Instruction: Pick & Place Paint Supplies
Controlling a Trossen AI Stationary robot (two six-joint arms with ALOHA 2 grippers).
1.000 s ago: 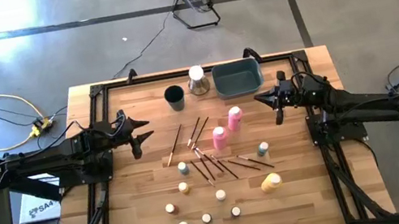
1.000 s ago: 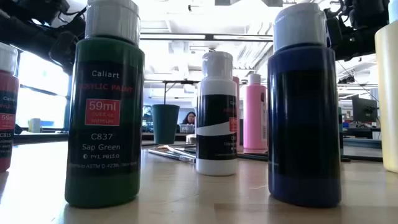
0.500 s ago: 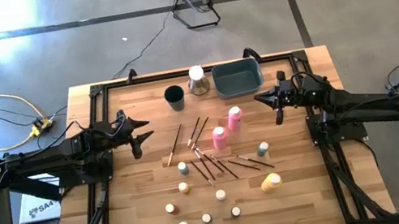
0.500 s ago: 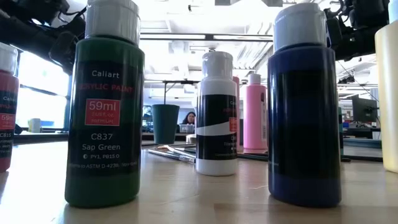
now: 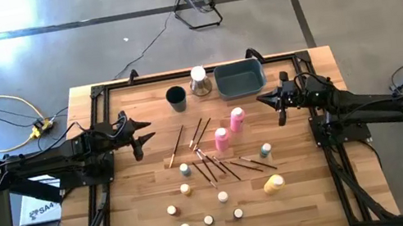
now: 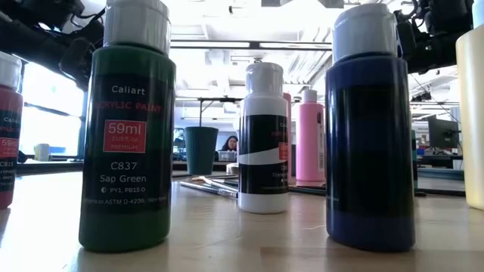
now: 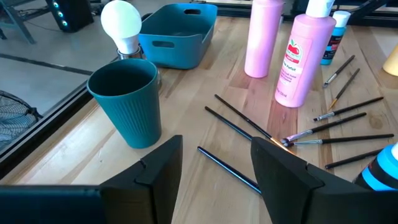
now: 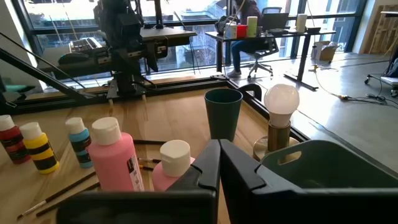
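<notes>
Overhead view of a wooden bench (image 5: 135, 208) with two dark robot arms. The left hand (image 5: 137, 133) hovers at centre left, fingers apart and holding nothing. The right hand (image 5: 276, 102) hovers at centre right, fingers together and empty. Between them, mid-frame, stand two pink bottles (image 5: 228, 127) among scattered thin brushes (image 5: 211, 159); small capped pots (image 5: 205, 210) sit lower centre, with a yellow bottle (image 5: 273, 184) at lower right. A grey-blue bin (image 5: 240, 79) and dark cup (image 5: 175, 96) wait at upper centre. Nothing looks placed yet. A sound first pick would be a pink bottle: approach level, grip the body below the cap, and lift straight up clear of the brushes.
</notes>
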